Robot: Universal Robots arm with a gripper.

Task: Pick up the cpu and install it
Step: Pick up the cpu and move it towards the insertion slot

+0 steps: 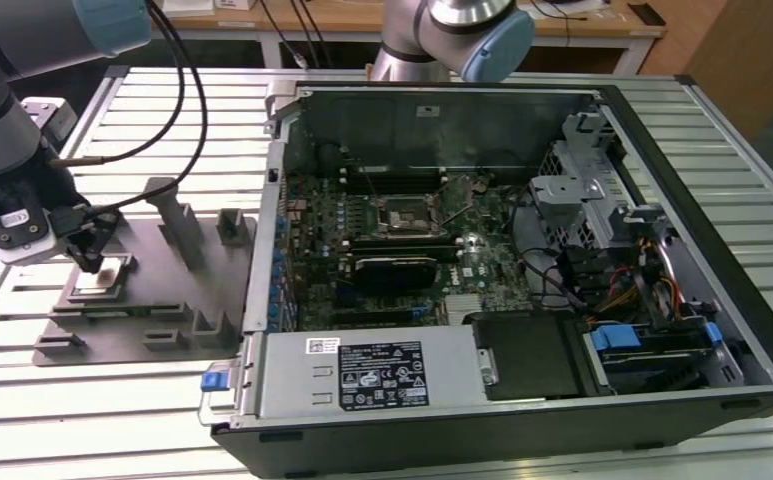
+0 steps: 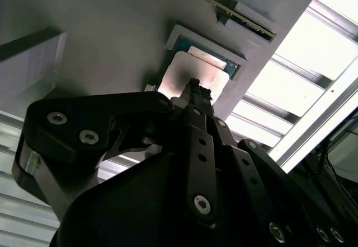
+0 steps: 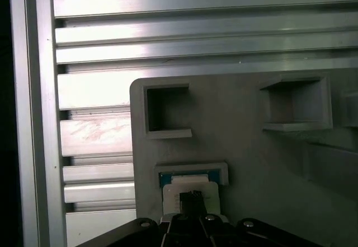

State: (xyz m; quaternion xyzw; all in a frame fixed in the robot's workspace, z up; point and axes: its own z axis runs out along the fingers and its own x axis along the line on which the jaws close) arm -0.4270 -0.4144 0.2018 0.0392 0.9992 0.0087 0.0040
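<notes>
Fingers (image 1: 89, 255) are hanging over the cpu (image 1: 102, 277), which is lying in its pocket on the grey fixture plate (image 1: 159, 310), at the exterior view's left beside the computer case (image 1: 493, 300). In the second wrist view we are seeing them pinched together at its shiny top, gripping nothing. In the first wrist view, its pale edges are showing; we are judging it light, stiff and fragile, best held by those edges.

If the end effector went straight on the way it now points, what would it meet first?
The cpu: the end effector points at its shiny top, which sits in a recess of the grey fixture plate. How much gap remains between them is unclear.
</notes>
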